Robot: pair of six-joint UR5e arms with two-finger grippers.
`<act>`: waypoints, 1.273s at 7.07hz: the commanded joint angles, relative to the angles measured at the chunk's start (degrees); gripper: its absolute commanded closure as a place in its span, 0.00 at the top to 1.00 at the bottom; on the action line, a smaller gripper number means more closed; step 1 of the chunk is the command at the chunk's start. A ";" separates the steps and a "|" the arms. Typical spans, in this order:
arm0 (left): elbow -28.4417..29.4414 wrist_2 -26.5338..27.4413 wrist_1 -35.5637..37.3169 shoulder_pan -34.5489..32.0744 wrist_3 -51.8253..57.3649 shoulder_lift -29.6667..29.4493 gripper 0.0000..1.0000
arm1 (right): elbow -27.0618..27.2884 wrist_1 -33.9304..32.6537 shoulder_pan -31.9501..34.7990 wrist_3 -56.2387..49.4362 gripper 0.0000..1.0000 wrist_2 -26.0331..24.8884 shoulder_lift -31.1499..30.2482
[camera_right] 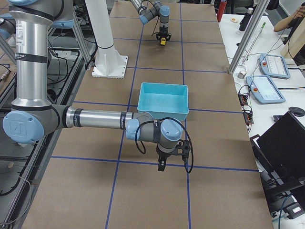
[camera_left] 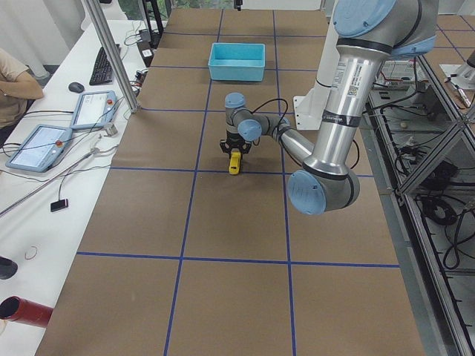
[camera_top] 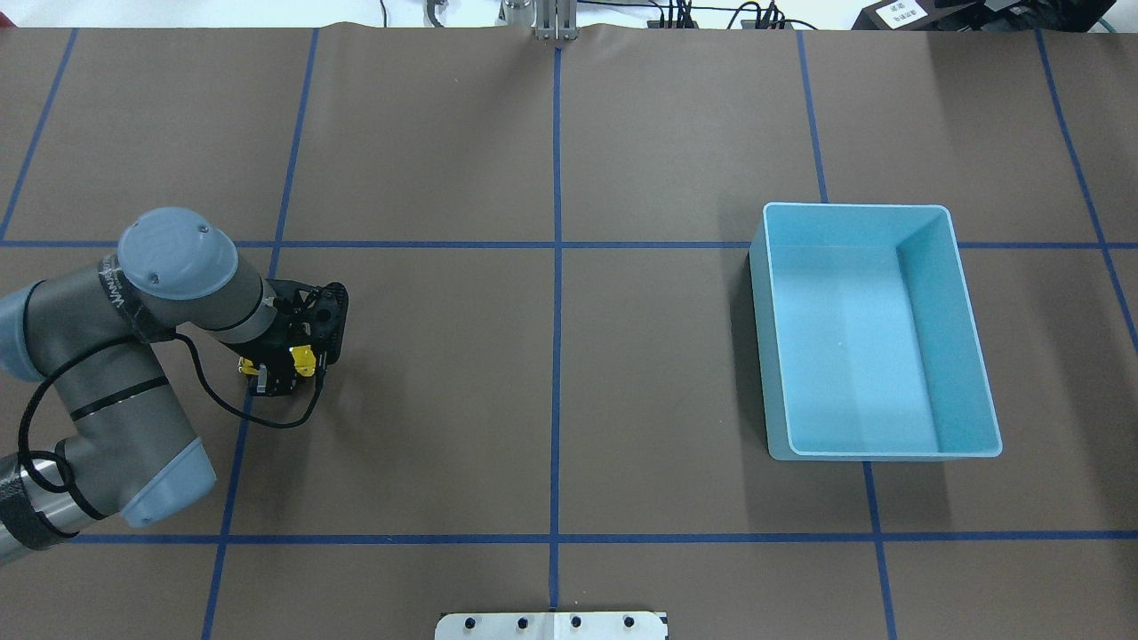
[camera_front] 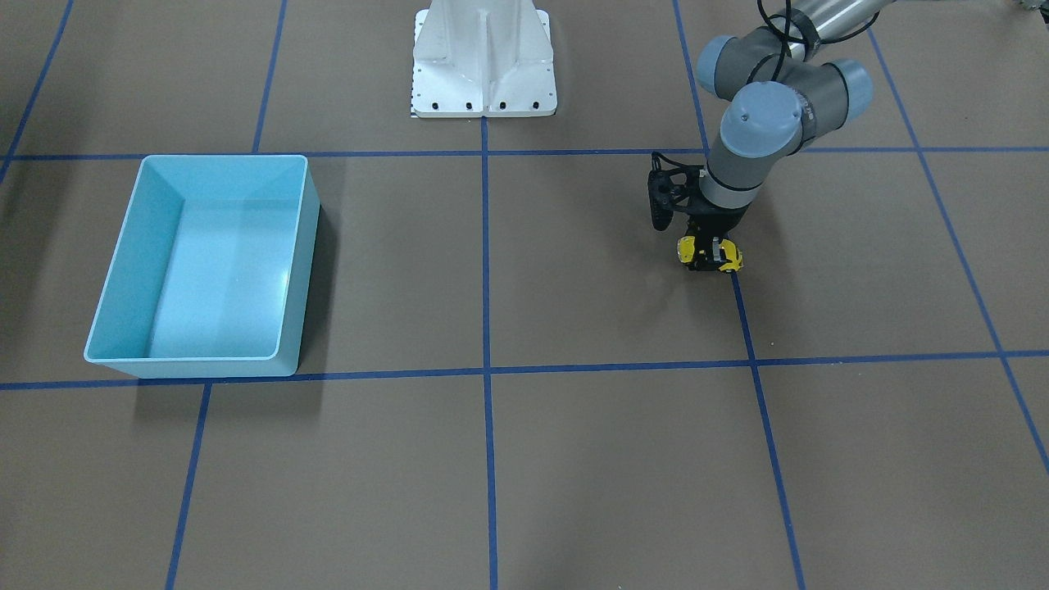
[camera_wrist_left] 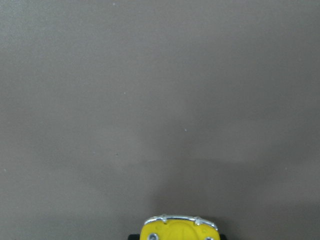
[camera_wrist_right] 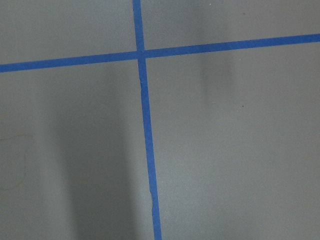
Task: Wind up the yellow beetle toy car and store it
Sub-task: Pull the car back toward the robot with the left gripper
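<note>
The yellow beetle toy car [camera_front: 729, 258] sits low at the brown table, on a blue tape line on the robot's left side. My left gripper [camera_front: 710, 246] points straight down over it, its black fingers closed on the car's sides. In the overhead view the car [camera_top: 304, 358] shows between the fingers of the left gripper [camera_top: 283, 369]. The left wrist view shows only the car's yellow nose and pale bumper [camera_wrist_left: 180, 229] at the bottom edge. My right gripper [camera_right: 164, 162] shows only in the exterior right view, well above the table; I cannot tell if it is open or shut.
The empty blue bin [camera_top: 769, 338] stands on the robot's right half, far from the car; it also shows in the front view [camera_front: 307, 270]. The white robot base plate [camera_front: 483, 82] is at the table's edge. Blue tape lines [camera_wrist_right: 145, 125] grid the table.
</note>
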 commanded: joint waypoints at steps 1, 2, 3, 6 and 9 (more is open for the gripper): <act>-0.06 -0.06 -0.19 -0.04 0.02 0.34 0.00 | 0.04 0.00 0.00 0.00 0.99 0.00 -0.04; -0.15 -0.15 -1.15 -0.13 0.02 0.95 0.00 | -0.05 0.00 0.00 0.00 0.99 0.00 -0.04; -0.24 -0.15 -2.64 -0.13 0.02 2.00 0.00 | -0.05 0.00 0.00 0.00 0.99 0.00 -0.04; -0.42 -0.15 -5.45 -0.30 0.02 4.11 0.00 | -0.05 0.00 0.00 0.00 0.99 0.00 -0.04; -0.50 -0.77 -6.34 -0.57 0.11 5.00 0.00 | -0.05 0.00 0.00 0.00 0.99 0.00 -0.04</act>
